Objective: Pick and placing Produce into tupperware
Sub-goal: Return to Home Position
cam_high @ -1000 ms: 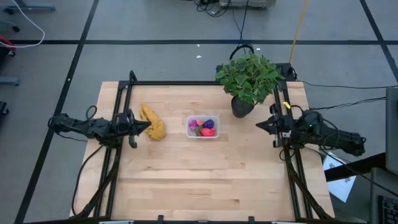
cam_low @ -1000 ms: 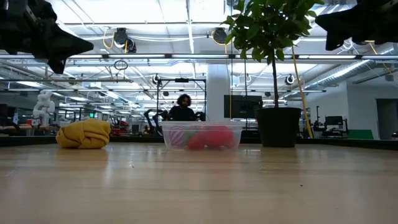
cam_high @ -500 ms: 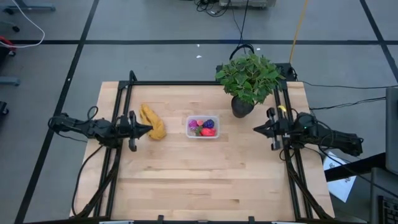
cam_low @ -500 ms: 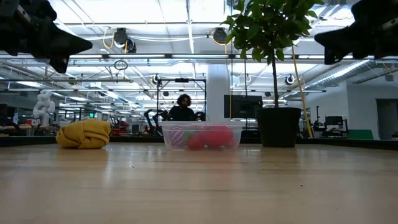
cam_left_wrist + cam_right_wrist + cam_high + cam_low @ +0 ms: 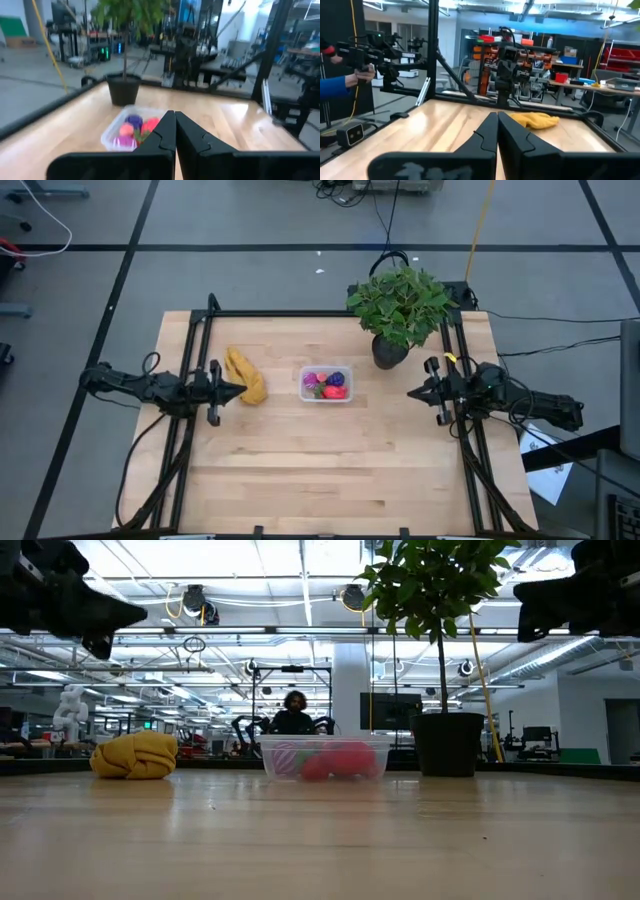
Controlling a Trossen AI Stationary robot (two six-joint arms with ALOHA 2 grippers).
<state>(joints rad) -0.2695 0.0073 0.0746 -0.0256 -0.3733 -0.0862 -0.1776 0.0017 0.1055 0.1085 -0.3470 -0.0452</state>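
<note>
The clear tupperware (image 5: 326, 384) stands on the table's middle and holds several red, pink and purple produce pieces (image 5: 327, 382); in the low view the tupperware (image 5: 325, 757) shows them through its wall, and the left wrist view shows the produce (image 5: 134, 127) too. My left gripper (image 5: 240, 388) hovers shut at the table's left edge, pointing level toward the middle. My right gripper (image 5: 410, 392) hovers shut at the right edge, pointing toward the middle. The shut fingers show in the left wrist view (image 5: 175, 120) and the right wrist view (image 5: 497, 120). Neither holds anything.
A yellow crumpled cloth (image 5: 246, 376) lies just beyond my left gripper's tip. A potted green plant (image 5: 397, 308) stands at the far right. A black frame (image 5: 330, 314) runs along the table's far edge and sides. A person (image 5: 293, 713) sits in the room behind.
My right gripper has sunk a little and drawn slightly toward the table's middle. My left gripper has turned slightly in place. Both stay shut. The tupperware, produce and cloth have not moved.
</note>
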